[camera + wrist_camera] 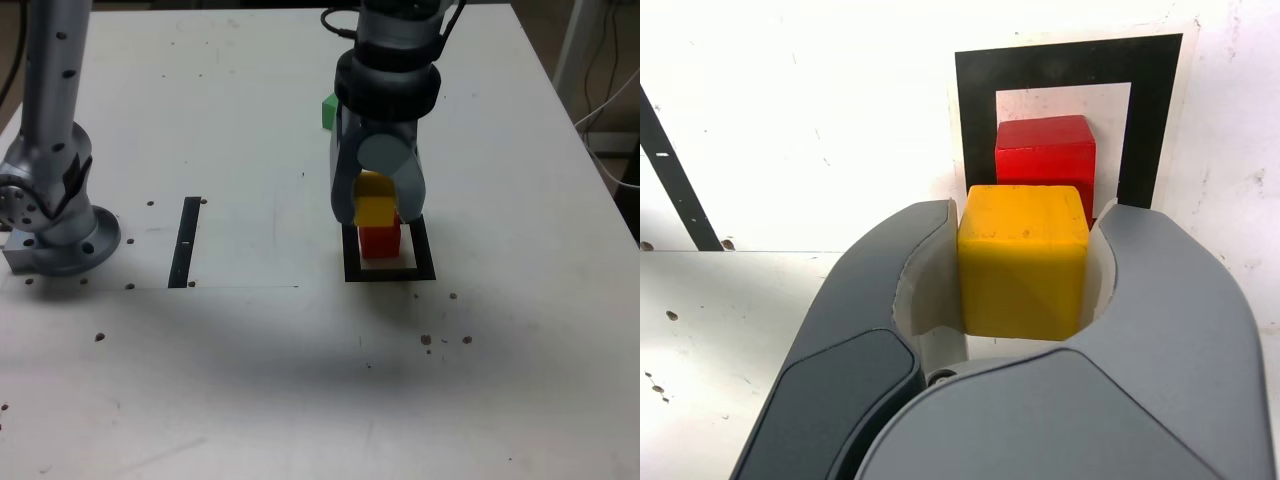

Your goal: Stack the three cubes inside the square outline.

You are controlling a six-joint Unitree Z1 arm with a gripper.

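Observation:
The red cube [379, 241] [1045, 150] stands inside the black square outline [424, 268] [975, 120] on its white centre. My gripper [378, 210] [1023, 265] is shut on the yellow cube [375, 208] [1022, 262], both jaws pressing its sides. The yellow cube hangs right over the red one; I cannot tell whether they touch. The green cube [328, 111] sits on the table behind the arm, mostly hidden by it in the exterior view.
A narrow black strip [186, 242] [670, 170] lies on the white table toward the exterior view's left. The arm's grey base [55, 215] stands at the far left. Small dark specks [445, 340] dot the table in front of the outline.

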